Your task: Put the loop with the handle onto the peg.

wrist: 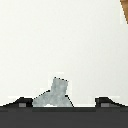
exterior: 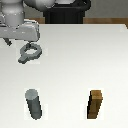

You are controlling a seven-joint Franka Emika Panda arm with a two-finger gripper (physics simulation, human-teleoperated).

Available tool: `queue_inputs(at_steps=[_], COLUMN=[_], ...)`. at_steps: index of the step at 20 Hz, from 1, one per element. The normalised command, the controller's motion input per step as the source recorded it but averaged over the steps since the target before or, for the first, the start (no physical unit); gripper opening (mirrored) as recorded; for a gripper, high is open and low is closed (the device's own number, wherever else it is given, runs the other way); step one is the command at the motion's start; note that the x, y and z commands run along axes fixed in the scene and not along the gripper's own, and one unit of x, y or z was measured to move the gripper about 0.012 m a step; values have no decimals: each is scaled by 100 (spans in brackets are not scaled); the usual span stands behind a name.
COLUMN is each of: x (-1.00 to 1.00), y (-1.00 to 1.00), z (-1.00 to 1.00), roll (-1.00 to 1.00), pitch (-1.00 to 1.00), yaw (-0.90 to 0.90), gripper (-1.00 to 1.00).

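The loop with the handle (exterior: 30, 53) is a flat grey ring lying on the white table at the back, on the exterior view's left, its stubby handle pointing toward the front left. My gripper (exterior: 33, 47) hangs right over it, open, one finger on each side of the handle. In the wrist view the loop's handle (wrist: 57, 93) sticks out between the two dark fingertips (wrist: 20, 102), with gaps on both sides; my gripper (wrist: 62, 103) touches nothing there. The peg (exterior: 34, 104), an upright dark grey cylinder, stands near the front, nearly straight in front of the loop.
A brown wooden block (exterior: 96, 104) stands upright at the front on the exterior view's right, level with the peg; a bit of the brown floor past the table's edge shows in the wrist view. A dark box (exterior: 67, 15) sits behind the table's (exterior: 75, 60) far edge.
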Motion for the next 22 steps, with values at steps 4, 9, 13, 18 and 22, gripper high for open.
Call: queue_inputs(at_steps=[4, 9, 13, 18, 22], x=[0, 0, 0, 0, 0], y=[25, 0, 0, 0, 0], z=[-50, -60, -75, 0, 0], roll=[0, 0, 0, 0, 0], pitch=[0, 0, 0, 0, 0], yaw=[0, 0, 0, 0, 0], gripper=[100, 100, 100, -100, -100])
